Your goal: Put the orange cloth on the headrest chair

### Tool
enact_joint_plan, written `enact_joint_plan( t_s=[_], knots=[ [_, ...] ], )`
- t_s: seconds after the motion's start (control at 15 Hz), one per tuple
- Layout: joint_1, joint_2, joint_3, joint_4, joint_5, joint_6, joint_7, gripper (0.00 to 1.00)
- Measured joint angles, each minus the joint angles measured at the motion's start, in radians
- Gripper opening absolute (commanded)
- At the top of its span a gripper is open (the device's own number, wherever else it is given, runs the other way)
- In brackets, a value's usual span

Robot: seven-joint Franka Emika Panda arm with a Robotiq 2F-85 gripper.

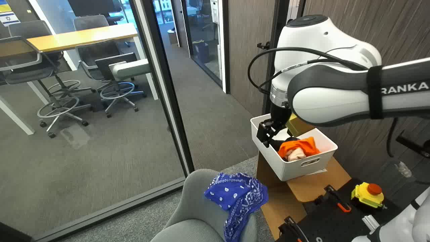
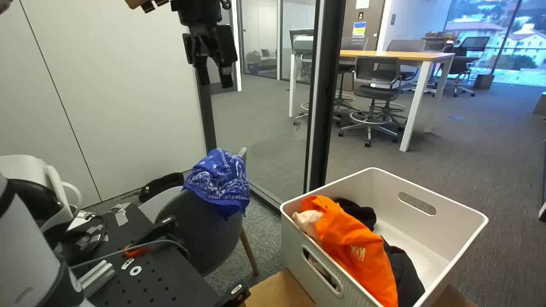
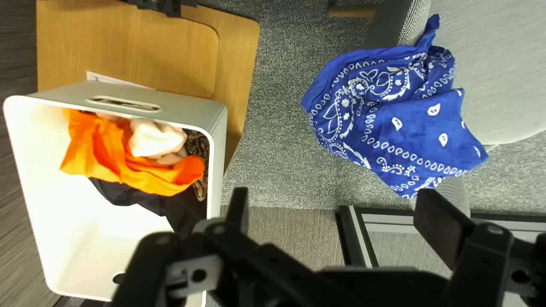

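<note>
The box [image 2: 413, 227] is white and open-topped, with a handle slot in each of two opposite walls. It stands on the wooden surface [image 1: 320, 191], and a slip of paper [image 3: 121, 81] shows on that surface at the foot of the box.

Contents of the box: a heap of cloths [image 1: 298, 148], gathered against one slotted wall. The orange cloth [image 3: 123, 157] lies crumpled inside the box, over part of the heap; white print is visible on it in an exterior view. A pale cloth [image 3: 153, 138] sits between the orange cloth and the slotted wall. A black cloth [image 3: 132, 196] shows partly under the orange cloth, toward the middle of the box; whether it is one piece or several cannot be told. A brown patterned cloth [image 3: 199, 143] shows at the box wall nearest the chair [image 1: 198, 198]. The white floor of the box is exposed beyond the heap.

The claw [image 2: 215, 82] hangs pointing down, higher than the box rim and apart from the box. Its fingers [image 3: 237, 211] stand wide apart and grip nothing.

The chair stands beside the box, apart from it, with a blue bandana [image 1: 238, 191] draped over its backrest.
</note>
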Motion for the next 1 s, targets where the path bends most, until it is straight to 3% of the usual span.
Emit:
enact_joint_plan(
  t_s=[0.6, 1.0],
  knots=[
    [0.000, -0.004, -0.007, -0.001, -0.001, 0.000, 0.000, 1.00],
    [-0.065, -0.003, -0.079, -0.026, -0.025, 0.001, 0.011, 1.00]
  ],
)
